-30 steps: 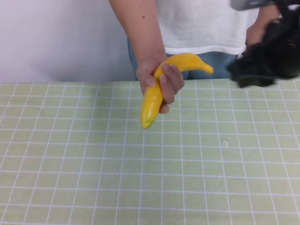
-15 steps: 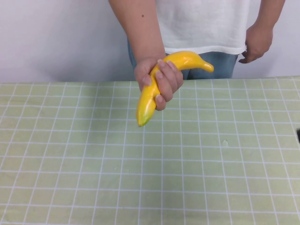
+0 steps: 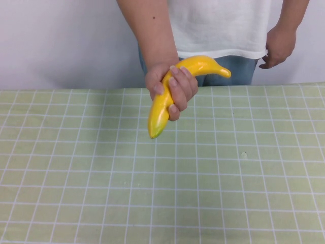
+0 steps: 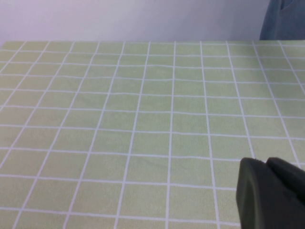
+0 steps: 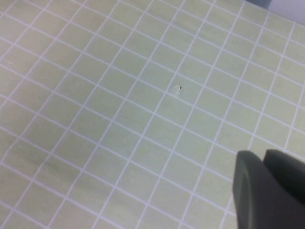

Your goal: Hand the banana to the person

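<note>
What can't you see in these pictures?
- The person's head: cut off by the high view's top edge.
- Middle of the banana: covered by the person's hand.
- Left end effector: only a dark corner shows in the left wrist view.
- Right end effector: the same in the right wrist view; neither appears in the high view.

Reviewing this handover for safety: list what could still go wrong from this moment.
1. The person's hand grips the banana only around its middle, above the table; a loose grip could let it drop.
2. The left gripper and right gripper show only in their own wrist views, above bare tablecloth; any arm move toward the person, who stands against the far edge, might hit the hand.
</note>
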{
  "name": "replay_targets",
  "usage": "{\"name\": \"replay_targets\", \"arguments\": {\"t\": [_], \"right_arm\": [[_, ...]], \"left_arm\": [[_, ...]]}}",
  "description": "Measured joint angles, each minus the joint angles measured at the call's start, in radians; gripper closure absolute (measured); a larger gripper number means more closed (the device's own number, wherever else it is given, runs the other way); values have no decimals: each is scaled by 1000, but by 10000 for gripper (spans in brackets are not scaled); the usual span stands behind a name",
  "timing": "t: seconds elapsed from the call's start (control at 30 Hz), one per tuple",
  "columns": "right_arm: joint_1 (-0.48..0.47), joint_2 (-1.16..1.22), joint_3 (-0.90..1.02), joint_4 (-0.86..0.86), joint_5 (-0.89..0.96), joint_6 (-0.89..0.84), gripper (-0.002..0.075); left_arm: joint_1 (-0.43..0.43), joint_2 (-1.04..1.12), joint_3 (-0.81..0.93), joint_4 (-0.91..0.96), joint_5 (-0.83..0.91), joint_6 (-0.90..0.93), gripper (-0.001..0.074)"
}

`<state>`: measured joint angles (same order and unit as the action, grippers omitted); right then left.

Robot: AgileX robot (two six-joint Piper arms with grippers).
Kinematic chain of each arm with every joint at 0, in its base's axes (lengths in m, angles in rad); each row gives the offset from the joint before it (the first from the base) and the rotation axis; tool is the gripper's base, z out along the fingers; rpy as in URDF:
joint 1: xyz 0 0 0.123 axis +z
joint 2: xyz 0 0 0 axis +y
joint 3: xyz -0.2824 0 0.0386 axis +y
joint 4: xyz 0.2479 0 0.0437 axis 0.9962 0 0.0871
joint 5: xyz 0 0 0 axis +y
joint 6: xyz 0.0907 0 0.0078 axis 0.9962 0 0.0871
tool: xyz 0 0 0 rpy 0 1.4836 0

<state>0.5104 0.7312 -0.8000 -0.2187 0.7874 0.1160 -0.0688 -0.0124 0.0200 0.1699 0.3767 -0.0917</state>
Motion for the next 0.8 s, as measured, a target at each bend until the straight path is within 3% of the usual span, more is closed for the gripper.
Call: {"name": "replay_targets", "arguments": {"t": [0.4,0.53,0.8], "right_arm": [[-2,0,0,-225,-7,-29,733],[-7,-13,2,-241,-63,43,733],[-173,-133,160,-216,-366,172,733]], "left_arm": [[0,0,0,0,0,0,739],[0,0,0,0,0,0,739],[0,0,0,0,0,0,739]]}}
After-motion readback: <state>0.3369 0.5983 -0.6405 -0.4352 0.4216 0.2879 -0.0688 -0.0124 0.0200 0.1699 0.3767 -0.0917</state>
